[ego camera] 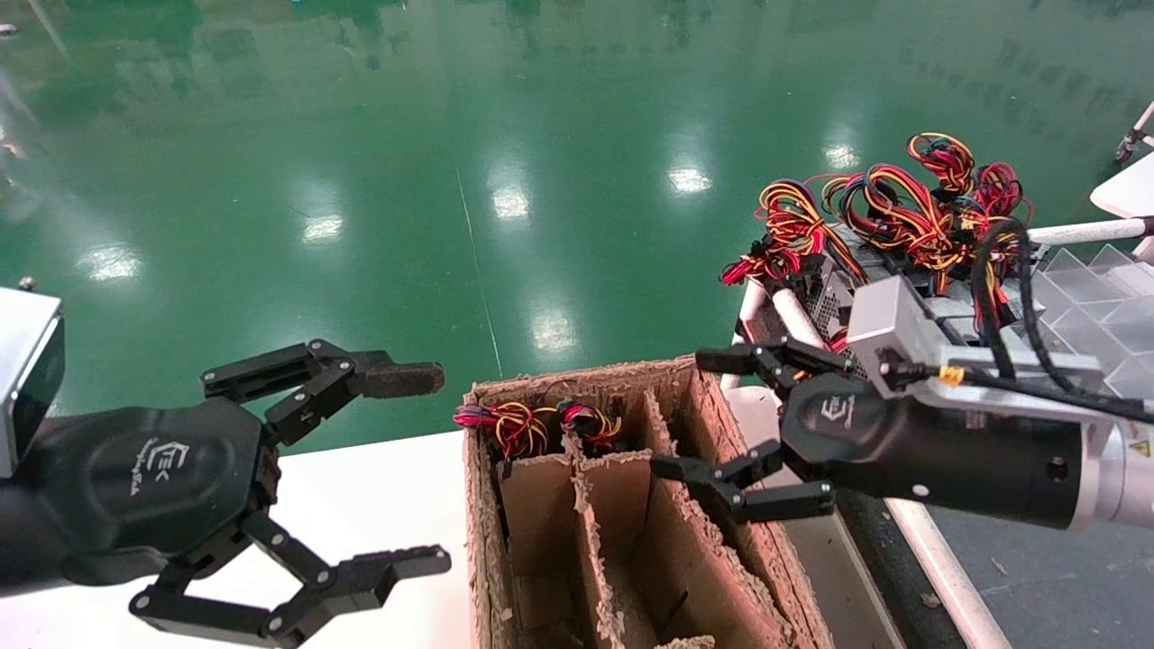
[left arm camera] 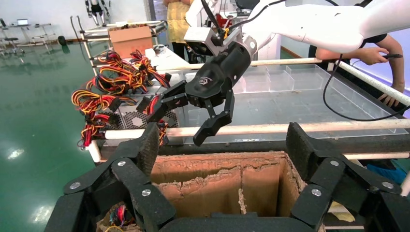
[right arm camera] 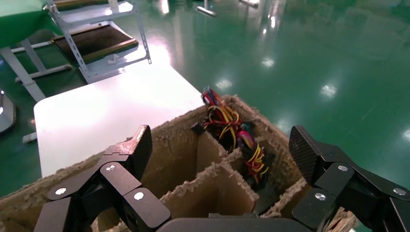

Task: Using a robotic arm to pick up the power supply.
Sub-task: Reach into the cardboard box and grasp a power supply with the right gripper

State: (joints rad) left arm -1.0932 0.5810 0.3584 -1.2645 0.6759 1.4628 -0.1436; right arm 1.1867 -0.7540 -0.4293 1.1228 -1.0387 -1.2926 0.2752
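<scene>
Grey power supply units (ego camera: 834, 302) with knotted red, yellow, blue and black wires (ego camera: 892, 203) lie piled on the rack at the back right. I cannot tell which is the task's one. They also appear in the left wrist view as power supply units (left arm camera: 130, 116). My right gripper (ego camera: 699, 424) hangs open and empty in front of that pile, over the right edge of the cardboard box (ego camera: 482, 541). The right wrist view looks past the right gripper (right arm camera: 221, 150) into the box. My left gripper (ego camera: 410, 470) is open over the white table, left of the box.
The divided cardboard box holds wire bundles (ego camera: 532, 424) in its far compartments, seen also as wire bundles (right arm camera: 234, 133). A white table (ego camera: 379, 487) lies to the left. A clear compartment tray (ego camera: 1082, 297) sits on the rack, and white rails (ego camera: 938, 559) run along it. A person (left arm camera: 382, 53) stands behind.
</scene>
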